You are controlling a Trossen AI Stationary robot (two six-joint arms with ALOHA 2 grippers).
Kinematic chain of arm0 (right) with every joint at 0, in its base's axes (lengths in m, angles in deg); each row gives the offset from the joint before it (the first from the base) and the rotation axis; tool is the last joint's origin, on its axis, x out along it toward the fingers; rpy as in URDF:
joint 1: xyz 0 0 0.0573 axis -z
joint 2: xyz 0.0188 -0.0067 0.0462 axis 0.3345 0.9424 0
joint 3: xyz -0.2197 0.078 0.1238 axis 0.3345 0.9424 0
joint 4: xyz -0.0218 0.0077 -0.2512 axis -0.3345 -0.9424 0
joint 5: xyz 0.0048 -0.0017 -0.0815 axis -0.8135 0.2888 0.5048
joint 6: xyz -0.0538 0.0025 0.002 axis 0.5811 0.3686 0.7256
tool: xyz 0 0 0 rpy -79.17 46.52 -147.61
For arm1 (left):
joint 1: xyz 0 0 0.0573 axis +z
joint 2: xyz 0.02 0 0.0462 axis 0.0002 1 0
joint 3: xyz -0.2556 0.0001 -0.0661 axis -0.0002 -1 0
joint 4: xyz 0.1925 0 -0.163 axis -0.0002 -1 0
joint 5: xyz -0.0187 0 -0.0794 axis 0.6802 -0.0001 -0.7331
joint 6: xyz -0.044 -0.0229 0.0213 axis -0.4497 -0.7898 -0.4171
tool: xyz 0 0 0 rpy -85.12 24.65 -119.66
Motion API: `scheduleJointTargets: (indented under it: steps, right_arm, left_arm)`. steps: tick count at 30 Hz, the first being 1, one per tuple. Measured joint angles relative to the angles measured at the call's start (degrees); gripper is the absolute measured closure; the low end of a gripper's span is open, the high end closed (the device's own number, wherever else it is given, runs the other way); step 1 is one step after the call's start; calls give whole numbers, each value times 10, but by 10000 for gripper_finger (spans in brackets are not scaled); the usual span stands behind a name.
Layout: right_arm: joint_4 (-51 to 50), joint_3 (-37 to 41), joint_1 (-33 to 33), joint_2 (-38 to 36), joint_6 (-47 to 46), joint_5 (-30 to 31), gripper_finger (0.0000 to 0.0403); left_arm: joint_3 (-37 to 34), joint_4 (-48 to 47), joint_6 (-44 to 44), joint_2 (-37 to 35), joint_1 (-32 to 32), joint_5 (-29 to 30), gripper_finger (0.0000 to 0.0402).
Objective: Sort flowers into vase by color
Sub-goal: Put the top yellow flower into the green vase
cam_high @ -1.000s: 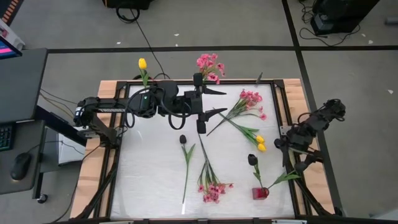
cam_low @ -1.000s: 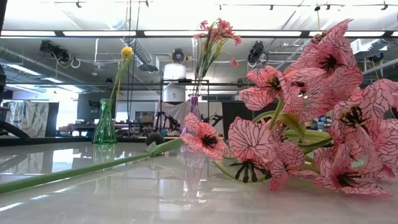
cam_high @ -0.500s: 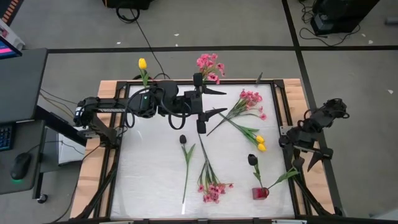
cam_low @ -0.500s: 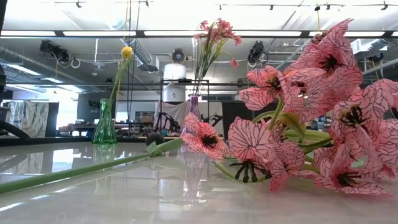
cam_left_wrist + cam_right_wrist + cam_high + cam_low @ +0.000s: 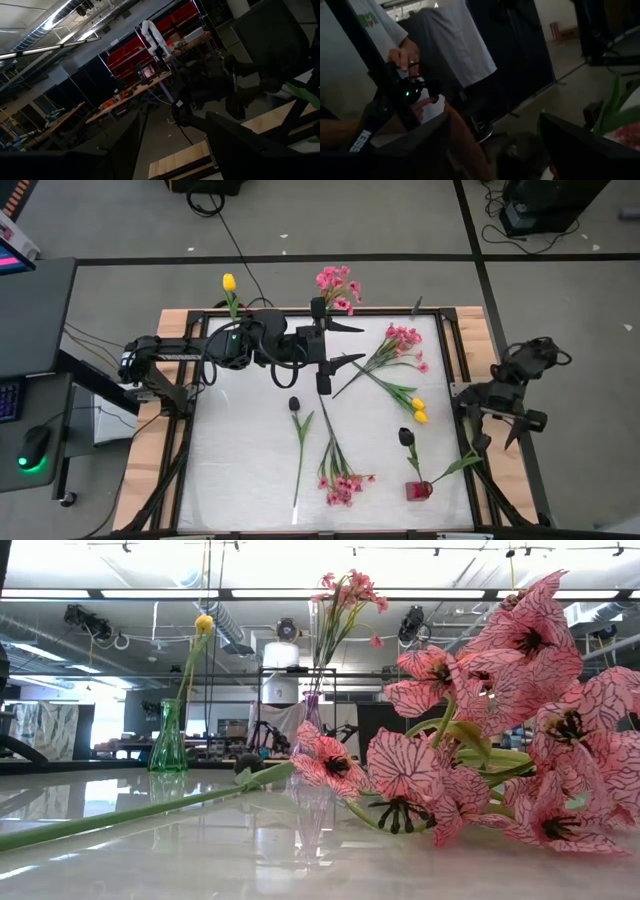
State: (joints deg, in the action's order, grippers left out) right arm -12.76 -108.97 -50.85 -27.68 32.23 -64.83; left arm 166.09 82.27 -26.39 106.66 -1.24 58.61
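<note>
We saw the left gripper (image 5: 338, 342) held over the far middle of the white table top (image 5: 240, 450), its two dark fingers spread apart and holding nothing. Beside its far finger, outside the table's far edge, a spray of small pink blossoms (image 5: 338, 286) stood upright in a clear narrow vase (image 5: 312, 710). Further to the gripper's left side along that edge, a yellow tulip (image 5: 229, 283) stood upright in a green glass vase (image 5: 169, 738).

On the table, at the near side of this gripper, a black tulip (image 5: 295, 404) lay with its head toward the gripper and its long green stem running toward the near edge. Next to it a second pink spray (image 5: 340, 486) lay almost parallel, but with its blossoms at the near end and its stem end close under the gripper. To the right of the gripper a third pink spray (image 5: 404, 344) pointed its blossoms to the far right corner, and its stem crossed the stem of two yellow tulips (image 5: 418, 410), whose heads pointed to the near right.

The right gripper (image 5: 497, 437) hung at the right edge of the table, its fingers spread wide and empty. On its near inner side another dark tulip (image 5: 405, 437) leaned out of a small red vase (image 5: 418, 491).

The left third of the table top was bare, with free room there.
</note>
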Motion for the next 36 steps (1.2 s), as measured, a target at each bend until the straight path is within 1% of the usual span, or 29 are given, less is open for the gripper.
scheduleJointTargets:
  steps: [12,20,25,31,36]
  right_arm:
    - [13,-39,0,0,-2,57,89]
    - [56,-49,0,1,-12,144,89]
    - [69,-49,0,1,-16,232,89]
    - [107,-49,0,1,-11,374,89]
    - [125,-49,0,1,-3,480,89]
  left_arm:
    - [0,0,0,0,0,0,168]
    - [0,0,0,0,0,0,168]
    - [0,0,0,0,0,0,168]
    - [0,0,0,0,0,0,168]
    - [0,0,0,0,0,0,168]
